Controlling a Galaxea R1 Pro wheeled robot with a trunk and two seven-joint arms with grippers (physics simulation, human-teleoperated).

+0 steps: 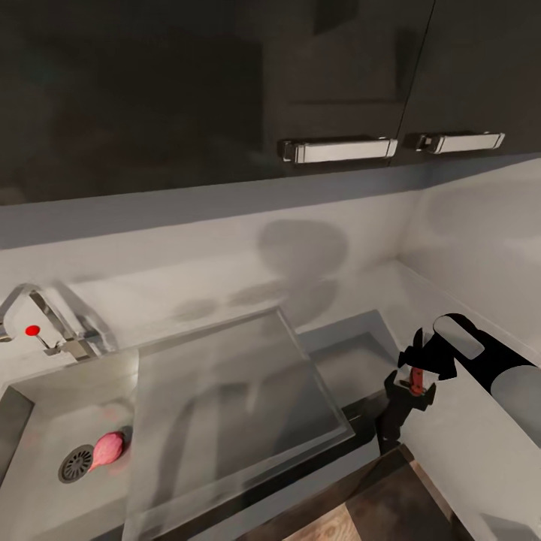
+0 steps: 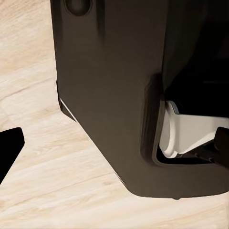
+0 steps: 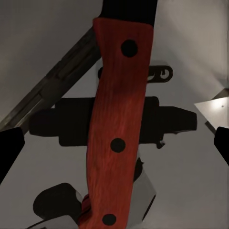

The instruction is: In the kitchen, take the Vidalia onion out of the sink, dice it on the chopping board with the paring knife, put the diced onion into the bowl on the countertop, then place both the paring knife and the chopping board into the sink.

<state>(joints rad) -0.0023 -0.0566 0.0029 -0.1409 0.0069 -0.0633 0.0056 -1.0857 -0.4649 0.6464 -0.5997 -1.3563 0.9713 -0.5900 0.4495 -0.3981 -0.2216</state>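
with the right gripper open around the knife just right of the sink, i'd lift the blade clear of the counter and bring the onion, lying beside the drain, out first.

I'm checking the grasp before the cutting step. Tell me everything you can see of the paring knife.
The paring knife has a reddish, wood-looking handle with three dark rivets along it; a dark part continues at one end, and the blade is not clearly visible. The right hand is open around it, above the countertop right of the sink. In the head view the handle shows as a small red strip.
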